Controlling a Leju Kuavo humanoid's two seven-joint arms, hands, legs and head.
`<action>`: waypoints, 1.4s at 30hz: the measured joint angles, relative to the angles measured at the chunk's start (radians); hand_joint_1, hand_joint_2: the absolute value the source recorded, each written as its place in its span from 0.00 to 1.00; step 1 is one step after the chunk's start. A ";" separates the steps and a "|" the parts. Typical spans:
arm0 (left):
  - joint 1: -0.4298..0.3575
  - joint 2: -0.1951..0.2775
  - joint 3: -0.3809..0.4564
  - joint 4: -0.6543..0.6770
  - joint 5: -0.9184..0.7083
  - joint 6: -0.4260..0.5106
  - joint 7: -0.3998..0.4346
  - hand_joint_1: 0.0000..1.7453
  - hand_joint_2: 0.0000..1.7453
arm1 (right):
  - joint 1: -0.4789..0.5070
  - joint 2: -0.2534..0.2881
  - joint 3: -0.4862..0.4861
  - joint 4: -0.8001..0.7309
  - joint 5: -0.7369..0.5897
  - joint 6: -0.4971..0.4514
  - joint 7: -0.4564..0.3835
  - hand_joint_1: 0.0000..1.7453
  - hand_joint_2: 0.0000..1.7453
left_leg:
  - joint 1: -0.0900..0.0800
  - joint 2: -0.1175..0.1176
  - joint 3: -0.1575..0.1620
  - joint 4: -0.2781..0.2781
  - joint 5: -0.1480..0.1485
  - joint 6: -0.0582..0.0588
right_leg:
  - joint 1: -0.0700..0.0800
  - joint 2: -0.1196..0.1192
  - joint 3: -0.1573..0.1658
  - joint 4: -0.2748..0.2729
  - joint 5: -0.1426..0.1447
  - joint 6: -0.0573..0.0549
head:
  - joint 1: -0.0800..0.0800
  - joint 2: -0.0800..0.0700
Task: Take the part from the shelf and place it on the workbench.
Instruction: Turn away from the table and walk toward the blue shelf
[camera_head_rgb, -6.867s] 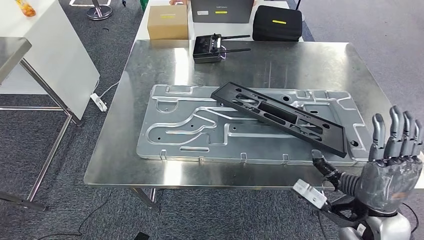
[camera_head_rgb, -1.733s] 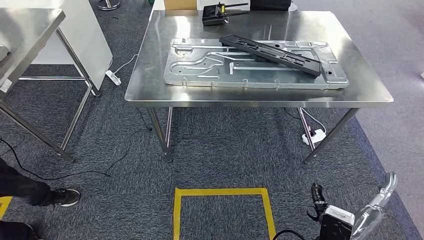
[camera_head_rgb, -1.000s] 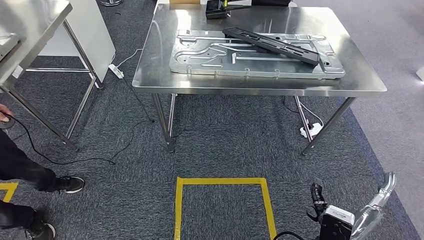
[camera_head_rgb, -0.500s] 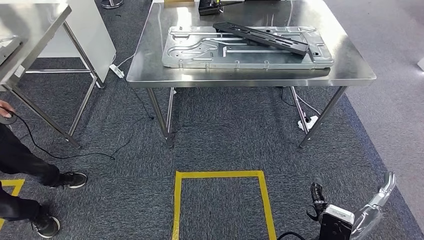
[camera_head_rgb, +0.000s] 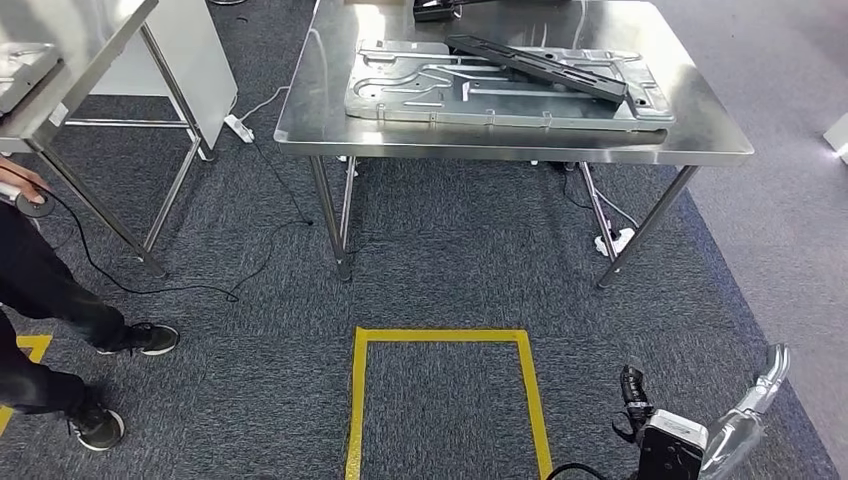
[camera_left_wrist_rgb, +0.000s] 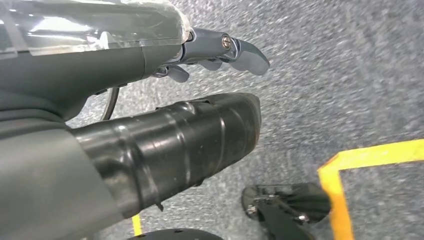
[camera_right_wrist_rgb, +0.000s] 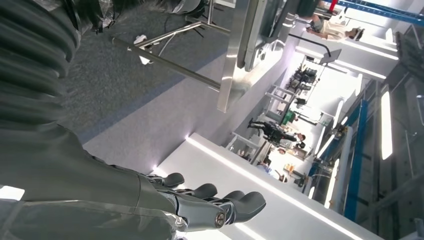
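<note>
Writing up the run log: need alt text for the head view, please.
A steel workbench stands ahead on grey carpet, bearing a silver stamped panel with a long black part lying across it. A yellow tape square marks the floor nearer the robot; a person's legs stand at left.

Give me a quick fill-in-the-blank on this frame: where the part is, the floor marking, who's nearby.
1. The long black part lies across the stamped metal plate on the steel ____.
2. The tape outline on the carpet is ____ in colour.
3. At the head view's left edge, a person in dark trousers holds a black ____.
4. The right hand holds ____.

Missing words: workbench; yellow; cable; nothing
</note>
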 joint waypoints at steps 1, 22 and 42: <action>0.001 0.000 0.000 0.000 0.000 0.000 0.000 0.00 0.00 | 0.000 0.000 0.000 0.000 0.000 0.000 0.000 0.00 1.00 | 0.000 0.000 -0.010 0.002 0.006 -0.001 | -0.001 0.000 0.003 0.020 -0.001 0.002 | 0.000 0.000; 0.000 0.000 0.003 0.000 0.001 0.000 0.000 0.00 0.00 | -0.004 0.000 0.000 0.000 -0.008 0.000 -0.001 0.00 0.00 | -0.005 -0.005 0.054 0.037 -0.059 -0.046 | 0.010 -0.007 0.078 -0.249 0.173 -0.058 | -0.002 0.000; 0.001 0.000 0.018 0.000 0.005 -0.003 -0.012 0.00 0.00 | -0.002 -0.002 0.000 -0.011 -0.011 0.000 0.000 0.00 0.00 | -0.006 0.000 -0.039 0.012 0.022 -0.043 | 0.004 0.001 0.188 -0.291 0.112 -0.050 | -0.001 0.000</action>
